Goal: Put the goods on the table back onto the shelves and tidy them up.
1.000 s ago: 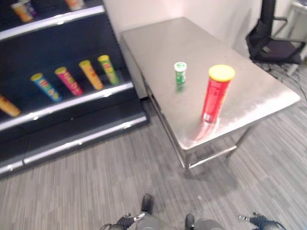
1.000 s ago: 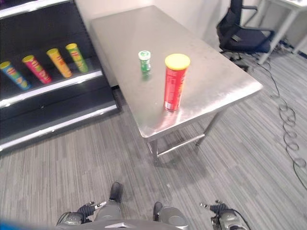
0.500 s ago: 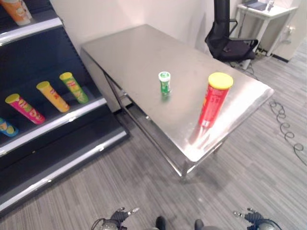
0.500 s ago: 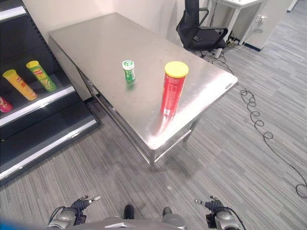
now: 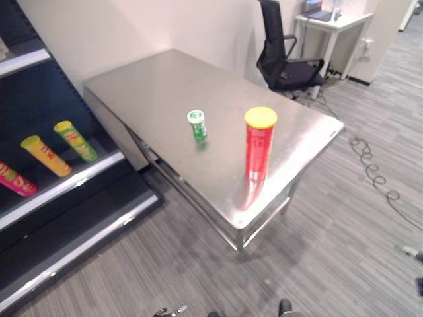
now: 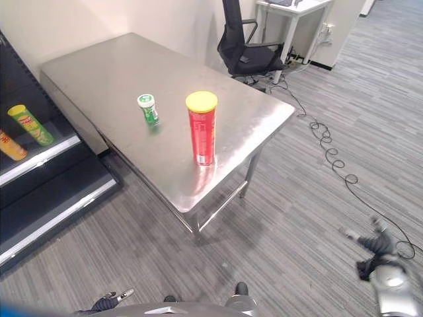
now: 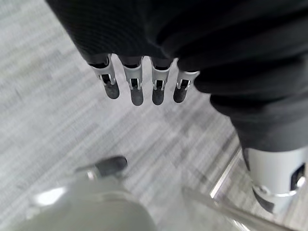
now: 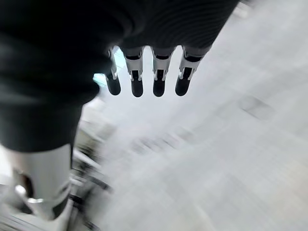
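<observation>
Two goods stand upright on the steel table (image 5: 165, 79): a tall red can with a yellow lid (image 5: 259, 144) near the front corner, and a small green bottle with a white cap (image 5: 197, 124) just beside it, toward the table's middle. Neither is touched. The left hand hangs low over the grey floor and the right hand is swinging up and out, both well apart from the table. The left hand (image 7: 139, 86) and the right hand (image 8: 144, 79) each show straight, relaxed fingers holding nothing.

Judged step: approach the table and reach for one item. Recommended procedure: face the table's near edge squarely, raise the right hand beside the red can, and wrap it at mid-height. The can is tall and narrow, so a high or glancing contact will likely tip it toward the bottle.

Surroundings: the dark shelf unit (image 5: 73, 181) at left holds a green can (image 5: 76, 140), a yellow can (image 5: 45, 155) and a pink can (image 5: 16, 180) standing upright. An office chair (image 5: 284, 59) and a coiled floor cable (image 5: 370, 175) lie beyond the table.
</observation>
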`<state>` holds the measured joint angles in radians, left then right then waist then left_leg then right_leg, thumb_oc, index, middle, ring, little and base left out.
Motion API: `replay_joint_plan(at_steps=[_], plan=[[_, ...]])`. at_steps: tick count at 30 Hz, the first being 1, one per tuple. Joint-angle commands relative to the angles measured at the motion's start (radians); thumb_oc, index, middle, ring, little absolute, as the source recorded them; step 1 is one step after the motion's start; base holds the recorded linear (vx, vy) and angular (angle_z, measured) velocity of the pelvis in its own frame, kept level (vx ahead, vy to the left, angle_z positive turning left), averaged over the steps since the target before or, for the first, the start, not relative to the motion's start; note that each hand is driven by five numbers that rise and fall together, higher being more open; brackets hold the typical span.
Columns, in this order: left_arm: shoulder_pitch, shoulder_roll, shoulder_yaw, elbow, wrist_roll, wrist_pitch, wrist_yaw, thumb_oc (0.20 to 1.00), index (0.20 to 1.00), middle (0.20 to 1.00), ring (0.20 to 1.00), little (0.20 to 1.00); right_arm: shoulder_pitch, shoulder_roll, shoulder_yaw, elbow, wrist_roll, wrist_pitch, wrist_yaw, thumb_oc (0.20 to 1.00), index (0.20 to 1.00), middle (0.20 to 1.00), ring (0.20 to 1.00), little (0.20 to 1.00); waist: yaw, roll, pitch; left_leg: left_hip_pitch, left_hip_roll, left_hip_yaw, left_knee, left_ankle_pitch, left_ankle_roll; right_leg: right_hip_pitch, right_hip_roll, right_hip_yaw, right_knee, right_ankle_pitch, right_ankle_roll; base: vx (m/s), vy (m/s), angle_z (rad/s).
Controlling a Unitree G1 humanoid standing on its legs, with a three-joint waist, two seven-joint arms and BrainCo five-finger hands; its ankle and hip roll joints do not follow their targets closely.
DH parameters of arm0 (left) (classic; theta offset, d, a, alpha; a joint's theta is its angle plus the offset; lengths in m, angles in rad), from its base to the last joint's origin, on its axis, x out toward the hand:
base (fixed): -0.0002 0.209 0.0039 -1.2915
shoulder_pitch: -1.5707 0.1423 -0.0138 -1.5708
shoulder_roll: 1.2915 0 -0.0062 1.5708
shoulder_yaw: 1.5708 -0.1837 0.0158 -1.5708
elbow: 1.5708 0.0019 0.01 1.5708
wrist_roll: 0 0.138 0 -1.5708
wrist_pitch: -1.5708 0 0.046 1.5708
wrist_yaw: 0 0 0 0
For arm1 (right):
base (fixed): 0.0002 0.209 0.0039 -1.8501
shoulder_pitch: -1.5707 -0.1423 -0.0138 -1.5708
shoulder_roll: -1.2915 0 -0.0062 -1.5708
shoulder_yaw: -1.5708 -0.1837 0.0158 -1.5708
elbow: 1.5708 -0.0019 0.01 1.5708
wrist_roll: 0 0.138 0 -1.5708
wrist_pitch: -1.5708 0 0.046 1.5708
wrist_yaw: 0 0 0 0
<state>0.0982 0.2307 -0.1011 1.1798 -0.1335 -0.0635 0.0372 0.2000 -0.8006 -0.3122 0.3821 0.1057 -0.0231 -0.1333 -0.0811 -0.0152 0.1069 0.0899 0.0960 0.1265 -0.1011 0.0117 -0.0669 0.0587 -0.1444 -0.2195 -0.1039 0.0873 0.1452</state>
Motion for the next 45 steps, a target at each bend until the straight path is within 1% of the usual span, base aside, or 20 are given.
replay_joint_plan(at_steps=[1, 2, 3, 7, 8, 9, 10, 11, 12, 15, 16, 21, 24, 32, 34, 36, 39, 45], plan=[[-0.075, 0.042, -0.008, 0.060, 0.029, -0.011, 0.006, 1.000, 1.000, 1.000, 1.000, 1.000, -0.115, -0.036, 0.008, -0.030, -0.065, -0.088, -0.030, 1.000, 1.000, 1.000, 1.000, 1.000, 0.027, -0.044, 0.002, -0.010, -0.023, -0.018, 0.014, -0.059, -0.007, 0.002, -0.046, -0.001, 0.056, -0.072, 0.047, 0.01, -0.031, 0.00], [-0.072, 0.042, -0.010, 0.055, 0.030, -0.012, 0.005, 1.000, 1.000, 1.000, 1.000, 1.000, -0.135, -0.063, 0.008, -0.061, -0.073, -0.098, -0.030, 1.000, 1.000, 1.000, 1.000, 1.000, 0.032, -0.044, 0.001, -0.010, -0.019, -0.019, 0.014, -0.058, -0.009, 0.006, -0.043, -0.002, 0.054, -0.076, 0.045, 0.01, -0.049, 0.01], [-0.069, 0.045, -0.015, 0.048, 0.028, -0.013, 0.001, 1.000, 1.000, 1.000, 1.000, 1.000, -0.186, -0.113, 0.027, -0.113, -0.081, -0.113, -0.025, 1.000, 1.000, 1.000, 1.000, 1.000, 0.043, -0.045, 0.000, -0.008, -0.013, -0.019, 0.014, -0.055, -0.015, 0.013, -0.039, -0.006, 0.050, -0.080, 0.042, 0.01, -0.072, 0.07], [-0.062, 0.050, -0.030, 0.029, 0.016, -0.016, -0.004, 1.000, 1.000, 1.000, 1.000, 1.000, -0.306, -0.181, 0.090, -0.190, -0.044, -0.149, 0.003, 1.000, 1.000, 1.000, 1.000, 1.000, 0.066, -0.044, -0.002, -0.011, -0.004, -0.024, 0.014, -0.048, -0.026, 0.026, -0.030, -0.018, 0.044, -0.089, 0.037, 0.00, -0.053, 0.03], [-0.062, 0.050, -0.028, 0.028, 0.016, -0.016, -0.004, 1.000, 1.000, 1.000, 1.000, 1.000, -0.311, -0.183, 0.094, -0.187, -0.043, -0.149, 0.003, 1.000, 1.000, 1.000, 1.000, 1.000, 0.063, -0.044, -0.002, -0.011, -0.003, -0.024, 0.014, -0.049, -0.026, 0.026, -0.030, -0.019, 0.044, -0.089, 0.036, 0.01, -0.057, 0.14], [-0.051, 0.056, -0.040, 0.026, 0.009, -0.018, -0.010, 1.000, 1.000, 1.000, 1.000, 1.000, -0.395, -0.215, 0.163, -0.189, -0.006, -0.160, 0.027, 1.000, 1.000, 1.000, 1.000, 1.000, 0.082, -0.041, -0.007, -0.012, 0.003, -0.029, 0.014, -0.043, -0.033, 0.035, -0.027, -0.028, 0.041, -0.092, 0.032, 0.01, -0.037, 0.19], [-0.050, 0.056, -0.038, 0.026, 0.009, -0.018, -0.010, 1.000, 1.000, 1.000, 1.000, 1.000, -0.401, -0.216, 0.168, -0.186, -0.006, -0.161, 0.027, 1.000, 1.000, 1.000, 1.000, 1.000, 0.080, -0.040, -0.006, -0.012, 0.003, -0.029, 0.014, -0.043, -0.033, 0.035, -0.027, -0.028, 0.041, -0.092, 0.032, 0.01, -0.060, 0.23], [-0.041, 0.059, -0.048, 0.025, 0.009, -0.017, -0.015, 1.000, 1.000, 1.000, 1.000, 1.000, -0.461, -0.235, 0.238, -0.179, 0.005, -0.160, 0.051, 1.000, 1.000, 1.000, 1.000, 1.000, 0.093, -0.039, -0.008, -0.012, 0.005, -0.032, 0.014, -0.041, -0.036, 0.042, -0.025, -0.034, 0.038, -0.095, 0.030, 0.01, -0.037, 0.21], [-0.037, 0.061, -0.050, 0.025, 0.007, -0.016, -0.016, 1.000, 1.000, 1.000, 1.000, 1.000, -0.494, -0.241, 0.276, -0.169, 0.011, -0.159, 0.059, 1.000, 1.000, 1.000, 1.000, 1.000, 0.098, -0.038, -0.009, -0.011, 0.007, -0.033, 0.014, -0.038, -0.038, 0.046, -0.025, -0.038, 0.037, -0.096, 0.029, 0.01, -0.046, 0.18], [-0.032, 0.059, -0.054, 0.024, -0.006, -0.016, -0.013, 1.000, 1.000, 1.000, 1.000, 1.000, -0.592, -0.232, 0.372, -0.136, 0.044, -0.159, 0.067, 1.000, 1.000, 1.000, 1.000, 1.000, 0.112, -0.035, -0.006, -0.012, 0.008, -0.039, 0.014, -0.034, -0.041, 0.053, -0.023, -0.045, 0.036, -0.099, 0.026, 0.01, -0.034, 0.15], [-0.024, 0.057, -0.053, 0.018, -0.015, -0.017, -0.012, 1.000, 1.000, 1.000, 1.000, 1.000, -0.638, -0.231, 0.426, -0.124, 0.044, -0.156, 0.074, 1.000, 1.000, 1.000, 1.000, 1.000, 0.120, -0.033, -0.005, -0.014, 0.008, -0.043, 0.014, -0.030, -0.043, 0.056, -0.023, -0.052, 0.038, -0.103, 0.024, 0.01, -0.043, 0.17], [-0.009, 0.053, -0.054, 0.025, -0.027, -0.018, -0.011, 1.000, 1.000, 1.000, 1.000, 1.000, -0.732, -0.225, 0.523, -0.112, 0.048, -0.159, 0.087, 1.000, 1.000, 1.000, 1.000, 1.000, 0.137, -0.025, -0.001, -0.024, 0.007, -0.058, 0.014, -0.021, -0.048, 0.061, -0.025, -0.070, 0.041, -0.108, 0.021, 0.01, -0.030, 0.12], [-0.008, 0.049, -0.042, 0.037, -0.036, -0.018, -0.004, 1.000, 1.000, 1.000, 1.000, 1.000, -0.763, -0.220, 0.558, -0.134, 0.062, -0.164, 0.099, 1.000, 1.000, 1.000, 1.000, 1.000, 0.144, -0.020, 0.000, -0.034, 0.008, -0.072, 0.014, -0.014, -0.054, 0.065, -0.025, -0.088, 0.041, -0.111, 0.018, 0.01, -0.028, 0.22], [0.004, 0.043, -0.024, 0.054, -0.034, -0.016, -0.005, 1.000, 1.000, 1.000, 1.000, 1.000, -0.717, -0.238, 0.540, -0.252, 0.100, -0.175, 0.151, 1.000, 1.000, 1.000, 1.000, 1.000, 0.148, -0.014, -0.002, -0.046, 0.012, -0.088, 0.014, -0.008, -0.063, 0.070, -0.022, -0.114, 0.036, -0.117, 0.014, 0.02, -0.021, 0.17], [0.005, 0.042, -0.025, 0.055, -0.032, -0.015, -0.005, 1.000, 1.000, 1.000, 1.000, 1.000, -0.731, -0.236, 0.560, -0.259, 0.112, -0.178, 0.161, 1.000, 1.000, 1.000, 1.000, 1.000, 0.150, -0.015, -0.003, -0.046, 0.013, -0.089, 0.014, -0.008, -0.063, 0.072, -0.021, -0.114, 0.035, -0.117, 0.014, 0.00, -0.009, 0.03], [0.005, 0.038, -0.032, 0.051, -0.036, -0.017, -0.005, 1.000, 1.000, 1.000, 1.000, 1.000, -0.791, -0.237, 0.630, -0.247, 0.105, -0.180, 0.169, 1.000, 1.000, 1.000, 1.000, 1.000, 0.154, -0.019, -0.003, -0.044, 0.016, -0.085, 0.014, -0.008, -0.063, 0.075, -0.018, -0.114, 0.033, -0.119, 0.012, 0.00, 0.000, 0.00], [0.002, 0.034, -0.035, 0.045, -0.049, -0.020, 0.000, 1.000, 1.000, 1.000, 1.000, 1.000, -0.816, -0.232, 0.672, -0.253, 0.116, -0.180, 0.180, 1.000, 1.000, 1.000, 1.000, 1.000, 0.155, -0.023, -0.004, -0.042, 0.018, -0.087, 0.014, -0.008, -0.064, 0.079, -0.014, -0.112, 0.032, -0.122, 0.009, 0.00, 0.000, 0.00], [0.002, 0.030, -0.031, 0.057, -0.042, -0.019, 0.000, 1.000, 1.000, 1.000, 1.000, 1.000, -0.808, -0.246, 0.685, -0.296, 0.145, -0.184, 0.211, 1.000, 1.000, 1.000, 1.000, 1.000, 0.155, -0.028, -0.007, -0.041, 0.020, -0.088, 0.014, -0.011, -0.064, 0.079, -0.014, -0.116, 0.033, -0.124, 0.011, 0.01, -0.002, 0.00]])
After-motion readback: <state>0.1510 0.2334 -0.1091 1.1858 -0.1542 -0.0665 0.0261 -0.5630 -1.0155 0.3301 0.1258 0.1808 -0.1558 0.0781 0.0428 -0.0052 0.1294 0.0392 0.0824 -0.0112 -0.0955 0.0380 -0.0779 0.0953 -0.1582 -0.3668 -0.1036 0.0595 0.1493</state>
